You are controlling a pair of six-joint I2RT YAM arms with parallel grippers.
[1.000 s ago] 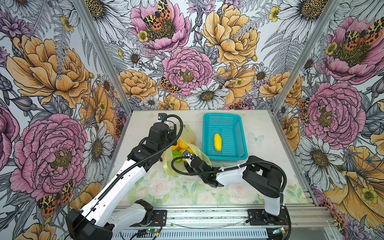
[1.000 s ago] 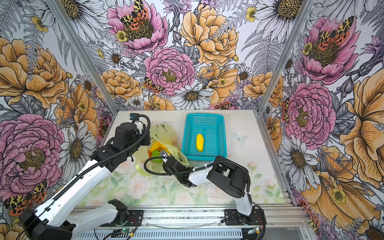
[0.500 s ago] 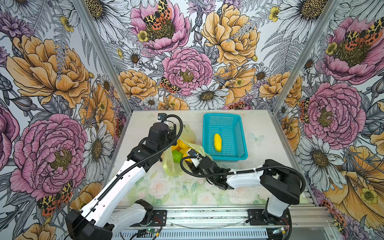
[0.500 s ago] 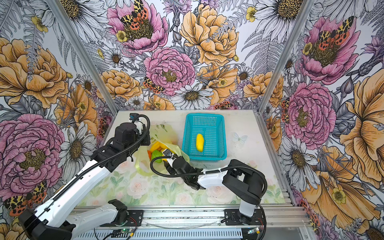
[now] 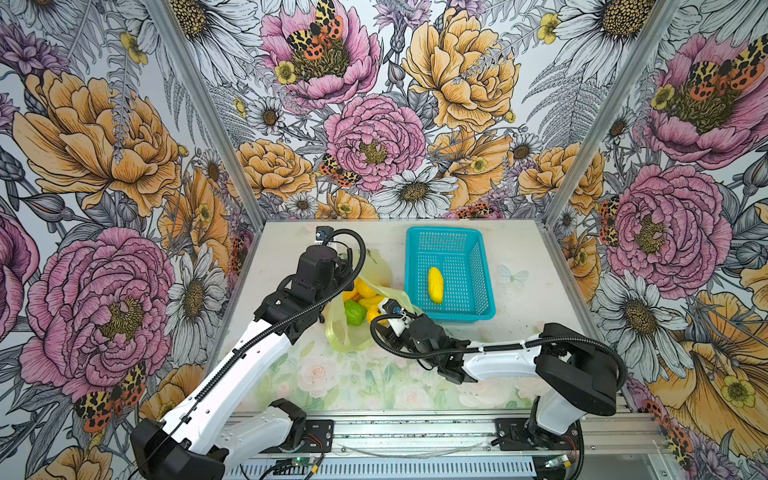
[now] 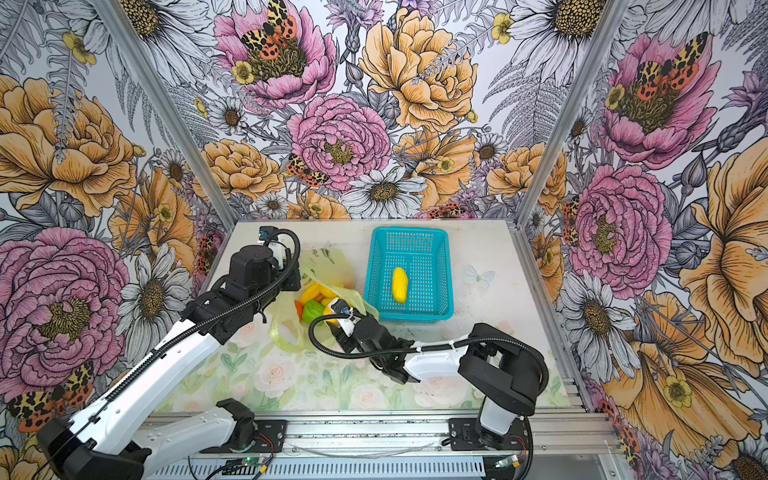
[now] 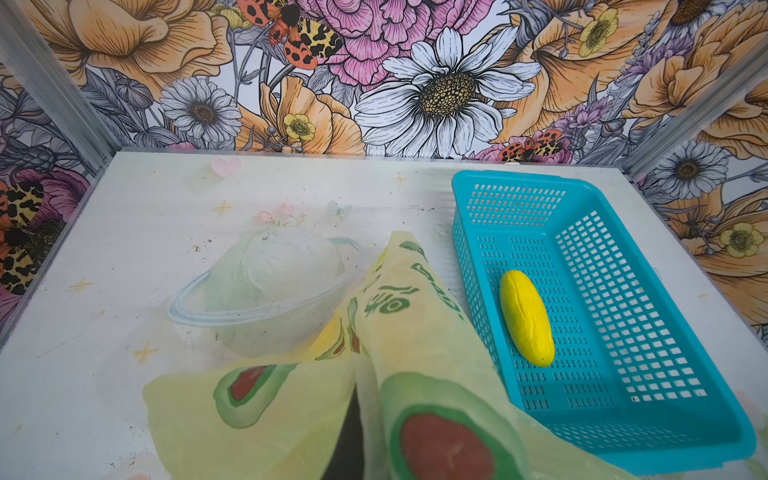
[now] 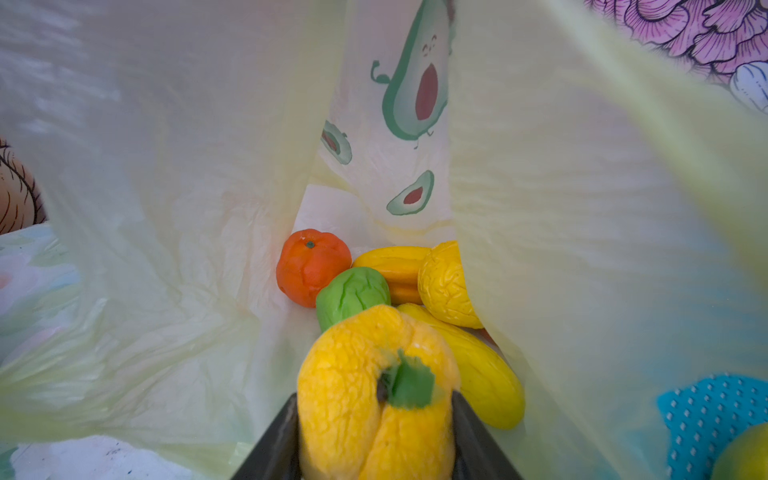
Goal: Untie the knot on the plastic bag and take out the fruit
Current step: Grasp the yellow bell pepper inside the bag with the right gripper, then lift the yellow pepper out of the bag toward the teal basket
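Observation:
The plastic bag (image 5: 376, 270) (image 6: 328, 266) lies opened on the table, left of the basket. My left gripper (image 7: 351, 440) is shut on its far end, with the plastic bag (image 7: 415, 332) draped over the jaws. My right gripper (image 8: 376, 415) (image 5: 380, 313) is inside the bag's mouth, shut on a round yellow fruit (image 8: 365, 395) with a green stem. Behind it lie an orange fruit (image 8: 311, 266), a green fruit (image 8: 353, 295) (image 5: 355, 311), a bumpy yellow fruit (image 8: 446, 286) and a long yellow fruit (image 8: 478, 374). The knot is out of view.
A turquoise perforated basket (image 5: 409, 274) (image 6: 370, 274) (image 7: 511, 178) stands right of the bag at the back, holding one long yellow fruit (image 5: 435, 284) (image 6: 400, 285) (image 7: 525, 318). Floral walls enclose the table on three sides.
The right arm's elbow has swung out to the right and its forearm has stretched flatter. Its gripper has stayed at the bag's mouth, and the green fruit still shows. The left arm has not moved.

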